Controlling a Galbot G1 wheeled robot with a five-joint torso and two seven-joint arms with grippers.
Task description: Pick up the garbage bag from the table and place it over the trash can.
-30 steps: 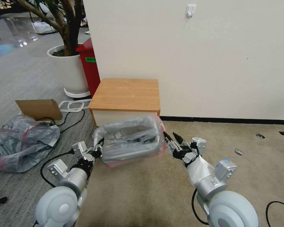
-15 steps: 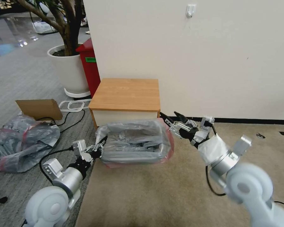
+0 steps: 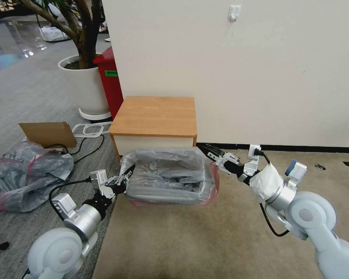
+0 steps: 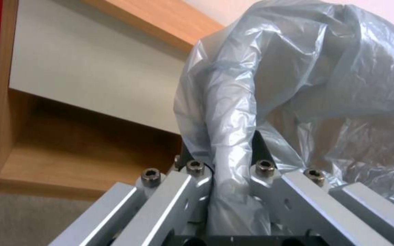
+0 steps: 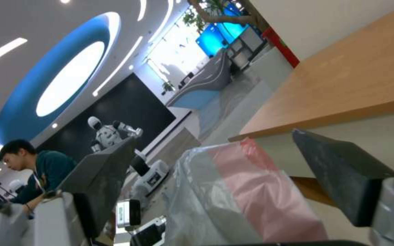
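The translucent grey garbage bag point(image 3: 168, 170) with a pink-red rim lies stretched over the trash can point(image 3: 159, 193), whose rounded rim shows through the plastic. Both are held up off the carpet just in front of the wooden table point(image 3: 155, 114). My left gripper point(image 3: 124, 179) is shut on the bag's left edge. In the left wrist view a twisted fold of the bag point(image 4: 233, 112) runs between the fingers of the left gripper point(image 4: 231, 171). My right gripper point(image 3: 210, 151) is open at the bag's far right corner. In the right wrist view the pink rim point(image 5: 251, 184) lies between its spread fingers point(image 5: 338, 171).
A heap of grey-pink bags point(image 3: 27, 174) and a cardboard piece point(image 3: 48, 133) lie on the floor at the left, with cables point(image 3: 79, 145) nearby. A red bin point(image 3: 110, 81) and a white planter point(image 3: 85, 85) stand behind the table. Beige carpet point(image 3: 221, 232) lies to the right.
The bag has turned from a tilted hold and is now held level. My right gripper has let go and swung to the bag's far right corner. The left gripper has kept its hold.
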